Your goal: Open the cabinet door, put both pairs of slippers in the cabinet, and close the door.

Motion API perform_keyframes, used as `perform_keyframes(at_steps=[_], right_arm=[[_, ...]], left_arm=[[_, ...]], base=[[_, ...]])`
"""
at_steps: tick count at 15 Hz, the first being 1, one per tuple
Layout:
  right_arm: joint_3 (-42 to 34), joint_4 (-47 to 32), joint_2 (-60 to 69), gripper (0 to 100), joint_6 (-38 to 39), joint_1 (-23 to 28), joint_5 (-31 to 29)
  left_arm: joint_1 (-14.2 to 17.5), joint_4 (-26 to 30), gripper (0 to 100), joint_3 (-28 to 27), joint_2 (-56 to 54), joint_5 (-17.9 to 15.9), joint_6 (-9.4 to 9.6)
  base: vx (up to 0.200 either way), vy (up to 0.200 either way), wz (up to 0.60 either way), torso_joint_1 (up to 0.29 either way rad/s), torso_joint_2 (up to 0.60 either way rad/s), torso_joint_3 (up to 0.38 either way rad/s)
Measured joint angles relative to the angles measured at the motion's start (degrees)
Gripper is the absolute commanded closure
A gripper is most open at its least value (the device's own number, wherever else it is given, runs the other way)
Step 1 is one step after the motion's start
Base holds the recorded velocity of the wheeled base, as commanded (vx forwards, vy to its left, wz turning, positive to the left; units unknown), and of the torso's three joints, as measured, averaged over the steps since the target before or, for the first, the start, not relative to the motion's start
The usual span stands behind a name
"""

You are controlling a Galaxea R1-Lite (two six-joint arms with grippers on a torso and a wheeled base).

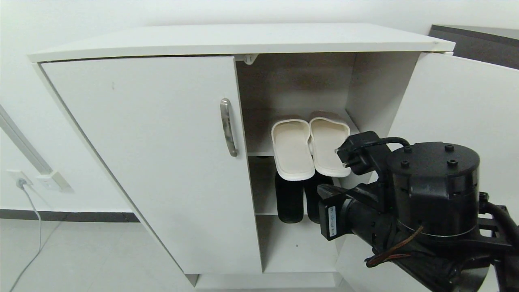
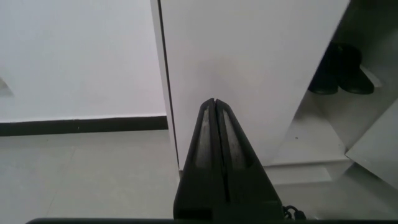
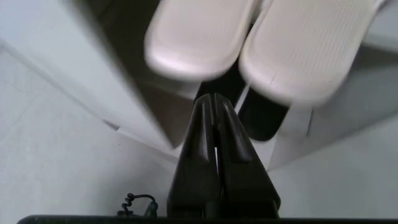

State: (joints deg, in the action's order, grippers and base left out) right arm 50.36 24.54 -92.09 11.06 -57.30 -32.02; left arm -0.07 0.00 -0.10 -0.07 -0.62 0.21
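The white cabinet has its left door shut and its right door swung open. A pair of white slippers lies on the upper shelf, heels sticking out over the edge. A pair of black slippers lies on the shelf below. My right gripper is shut and empty, just in front of the white slippers and above the black slippers. My left gripper is shut and empty, low before the shut left door; the black slippers show off to its side.
A metal handle runs down the left door's edge. A wall socket with a hanging cable sits left of the cabinet. Bare floor lies in front, and the bottom shelf holds nothing.
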Motion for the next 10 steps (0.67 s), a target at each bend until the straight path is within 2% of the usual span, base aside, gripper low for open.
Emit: perform_keyframes(at_steps=[10], right_arm=[[-1.6,2.8,-0.6,100,-0.1,0.3,0.4]], left_arm=[[0.0,0.0,100,0.0,0.0,0.0,-0.02]], base=[[-0.2,0.0,0.0,0.002,0.0,0.002]])
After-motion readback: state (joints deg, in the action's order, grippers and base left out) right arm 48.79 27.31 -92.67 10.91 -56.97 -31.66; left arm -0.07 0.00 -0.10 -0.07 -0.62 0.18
